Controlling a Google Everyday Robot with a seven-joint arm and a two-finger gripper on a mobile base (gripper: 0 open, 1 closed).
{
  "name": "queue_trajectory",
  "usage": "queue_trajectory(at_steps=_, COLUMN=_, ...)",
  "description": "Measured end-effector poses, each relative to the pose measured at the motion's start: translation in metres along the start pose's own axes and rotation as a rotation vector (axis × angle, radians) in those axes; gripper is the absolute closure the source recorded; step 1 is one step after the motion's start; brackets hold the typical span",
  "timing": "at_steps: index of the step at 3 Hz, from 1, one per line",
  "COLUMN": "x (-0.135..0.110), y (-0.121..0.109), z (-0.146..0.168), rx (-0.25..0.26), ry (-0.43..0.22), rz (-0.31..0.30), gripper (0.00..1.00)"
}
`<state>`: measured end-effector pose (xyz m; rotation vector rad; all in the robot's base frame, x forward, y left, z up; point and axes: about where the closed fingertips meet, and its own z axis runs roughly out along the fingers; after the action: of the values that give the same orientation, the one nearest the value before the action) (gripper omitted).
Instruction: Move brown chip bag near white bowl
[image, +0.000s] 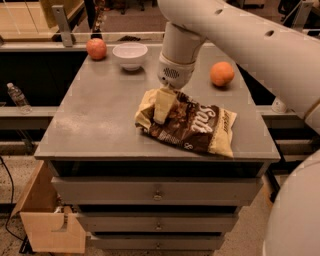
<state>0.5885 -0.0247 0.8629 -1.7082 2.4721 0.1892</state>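
The brown chip bag lies crinkled on the grey table top, right of centre near the front edge. The white bowl stands at the back of the table, left of centre, well apart from the bag. My gripper hangs from the white arm and presses down on the bag's left, pale yellow end. The arm hides part of the bag's top edge.
A red apple sits just left of the bowl and an orange at the back right. A water bottle stands on a lower shelf at the left. A cardboard box stands on the floor at the lower left.
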Motion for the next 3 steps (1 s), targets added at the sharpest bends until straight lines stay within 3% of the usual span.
queue_trajectory(at_steps=2, x=-0.002, y=-0.031, z=-0.071, rx=0.184, ry=-0.087, rz=0.042, gripper=0.91)
queue_trajectory(at_steps=3, x=-0.004, y=-0.033, z=-0.073, rx=0.192, ry=-0.095, rz=0.042, gripper=1.0)
